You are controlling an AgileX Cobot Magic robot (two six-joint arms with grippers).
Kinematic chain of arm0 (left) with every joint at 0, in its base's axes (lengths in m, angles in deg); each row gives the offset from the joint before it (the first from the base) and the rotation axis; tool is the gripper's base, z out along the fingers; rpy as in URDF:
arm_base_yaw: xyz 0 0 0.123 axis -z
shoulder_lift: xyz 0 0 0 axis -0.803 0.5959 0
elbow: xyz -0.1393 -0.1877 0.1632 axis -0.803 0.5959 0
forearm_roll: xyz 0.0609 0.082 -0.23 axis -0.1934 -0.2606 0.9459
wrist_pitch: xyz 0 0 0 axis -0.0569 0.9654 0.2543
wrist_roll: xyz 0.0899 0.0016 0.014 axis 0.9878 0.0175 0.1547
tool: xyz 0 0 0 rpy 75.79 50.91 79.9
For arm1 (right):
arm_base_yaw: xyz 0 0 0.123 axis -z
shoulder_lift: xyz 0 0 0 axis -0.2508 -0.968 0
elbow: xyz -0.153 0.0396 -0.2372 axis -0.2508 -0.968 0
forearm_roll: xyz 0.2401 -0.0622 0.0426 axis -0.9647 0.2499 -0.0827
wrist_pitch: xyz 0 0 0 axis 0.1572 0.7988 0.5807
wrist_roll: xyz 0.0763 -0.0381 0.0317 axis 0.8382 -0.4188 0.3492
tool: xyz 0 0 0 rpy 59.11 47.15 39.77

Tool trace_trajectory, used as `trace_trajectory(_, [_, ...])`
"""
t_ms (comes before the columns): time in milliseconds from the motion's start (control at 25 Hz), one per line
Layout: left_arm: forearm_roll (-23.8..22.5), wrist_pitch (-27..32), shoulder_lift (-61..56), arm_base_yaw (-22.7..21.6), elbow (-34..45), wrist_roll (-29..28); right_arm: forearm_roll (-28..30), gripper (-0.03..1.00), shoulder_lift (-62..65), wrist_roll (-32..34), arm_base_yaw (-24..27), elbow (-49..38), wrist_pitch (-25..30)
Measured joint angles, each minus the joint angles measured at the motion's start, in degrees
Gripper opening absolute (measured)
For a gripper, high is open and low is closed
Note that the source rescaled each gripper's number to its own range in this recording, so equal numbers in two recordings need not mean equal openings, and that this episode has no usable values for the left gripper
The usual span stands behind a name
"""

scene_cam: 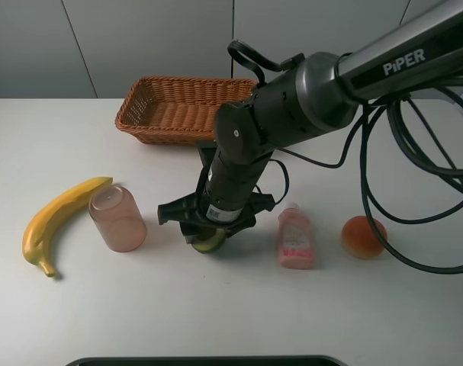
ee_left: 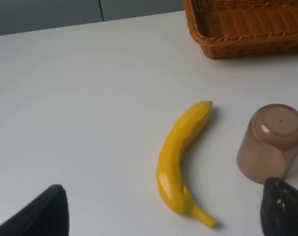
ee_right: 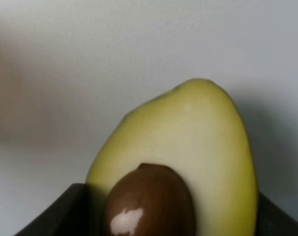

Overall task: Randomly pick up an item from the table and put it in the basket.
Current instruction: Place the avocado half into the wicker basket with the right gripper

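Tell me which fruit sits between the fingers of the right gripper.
The halved avocado, with its brown pit. The right gripper has it between its fingers; the banana and the round orange-red fruit lie away on either side.

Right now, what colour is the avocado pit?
Brown; the avocado pit shows best in the right wrist view.

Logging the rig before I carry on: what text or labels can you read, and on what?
"PiPER": on the right arm.
On the bottle: a label, too small to read.
On that arm's wrist: a sticker, too blurred to read.
Wrist views: no text.
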Motion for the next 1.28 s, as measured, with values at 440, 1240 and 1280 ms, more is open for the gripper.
trace_trajectory(440, [0.0, 0.0, 0.0, 0.0, 0.0, 0.0, 3.4, 0.00, 5.1, -0.3, 0.0, 4.8, 7.2])
trace_trajectory(1240, [0.0, 0.0, 0.0, 0.0, 0.0, 0.0, 24.4, 0.00, 1.1, -1.4, 11.0, 22.7, -9.5])
trace_trajectory(1280, [0.0, 0.0, 0.0, 0.0, 0.0, 0.0, 24.7, 0.00, -0.5, -1.4, 11.6, 22.7, -11.1])
